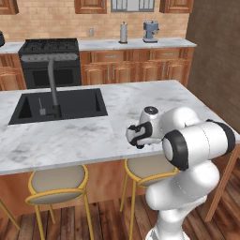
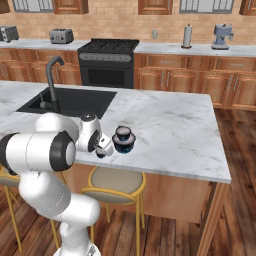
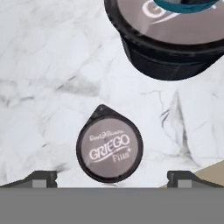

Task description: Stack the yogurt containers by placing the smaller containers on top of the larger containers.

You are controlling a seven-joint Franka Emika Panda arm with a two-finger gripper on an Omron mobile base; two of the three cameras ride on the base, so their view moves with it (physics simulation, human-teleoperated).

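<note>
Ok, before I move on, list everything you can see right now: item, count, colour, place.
small yogurt cup: one loose, dark with pale lid, on the marble between the open fingertips in the hand view
second small cup: one, dark, on top of the tub
large yogurt tub: one, dark navy, near the island's front edge
island counter: one, white marble
sink: one, black, with dark faucet, set in the island
stools: two seen, tan seats, yellow frames, under the island
stove: one, black, back wall
toasters: two, silver, back counter
paper towel roll: one, pale, back counter
coffee machine: one, blue-grey, back counter
gripper: one, open, above the loose cup
</note>
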